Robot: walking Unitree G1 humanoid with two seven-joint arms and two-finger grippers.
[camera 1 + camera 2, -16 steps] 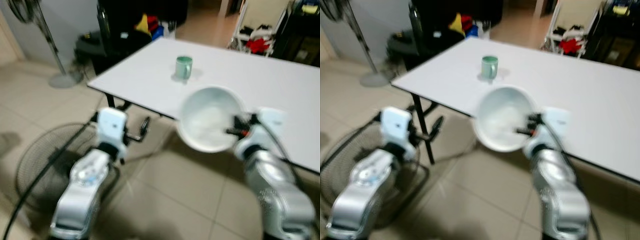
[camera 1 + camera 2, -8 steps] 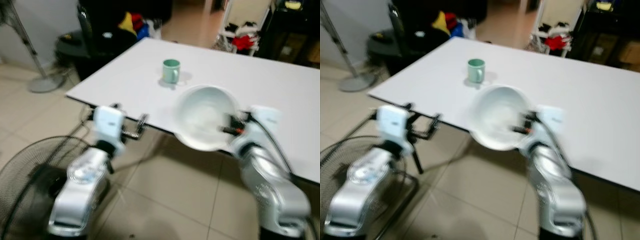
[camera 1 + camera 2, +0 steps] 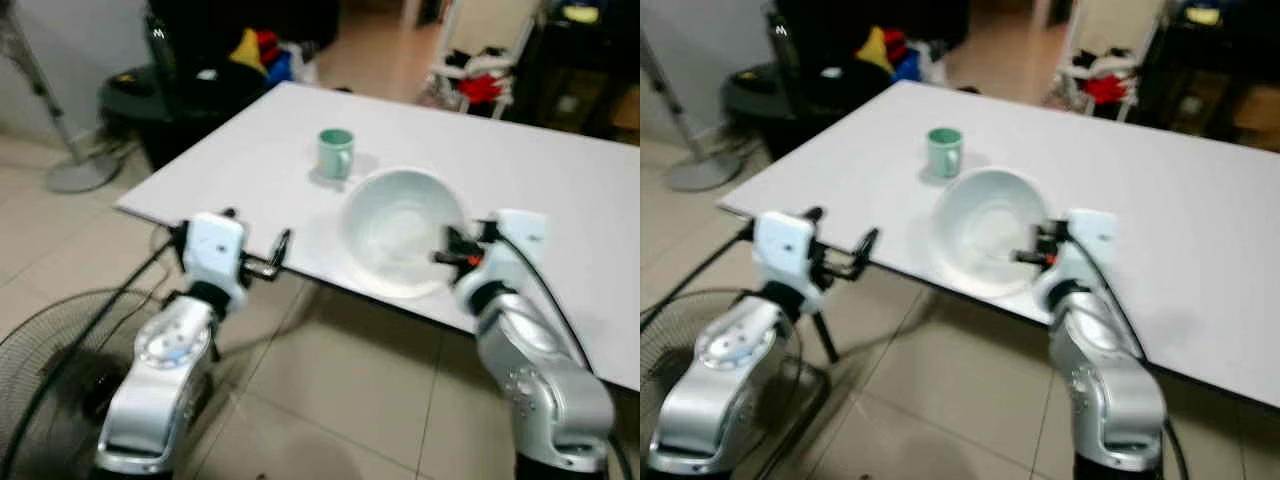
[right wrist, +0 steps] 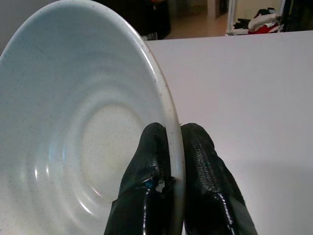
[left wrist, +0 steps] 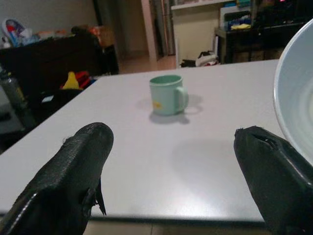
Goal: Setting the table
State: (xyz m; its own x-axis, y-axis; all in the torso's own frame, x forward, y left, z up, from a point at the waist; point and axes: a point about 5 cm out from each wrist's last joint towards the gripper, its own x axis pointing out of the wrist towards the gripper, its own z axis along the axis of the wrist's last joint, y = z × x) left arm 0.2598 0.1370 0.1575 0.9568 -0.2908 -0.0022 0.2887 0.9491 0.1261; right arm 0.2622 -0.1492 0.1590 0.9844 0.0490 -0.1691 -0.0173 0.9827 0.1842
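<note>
My right gripper [image 3: 448, 250] is shut on the rim of a wide white bowl [image 3: 398, 230], one finger inside and one outside [image 4: 168, 142]. The bowl [image 4: 83, 127] hangs over the near edge of the white table [image 3: 560, 190]. A pale green mug [image 3: 335, 153] stands upright on the table just beyond the bowl, also seen as the mug [image 5: 167, 94] in the left wrist view. My left gripper [image 3: 262, 252] is open at the table's near left edge, well above the tabletop, with nothing between its fingers [image 5: 73, 166].
A floor fan [image 3: 40, 350] lies low at my left by the left arm. A dark chair and a heap of coloured things [image 3: 250, 55] stand past the table's far left corner. Shelving with red items [image 3: 480, 85] is behind the table. Tiled floor lies under the table edge.
The whole picture has shifted as I came nearer the table. The bowl in my right gripper now hangs over the tabletop's edge instead of in front of it.
</note>
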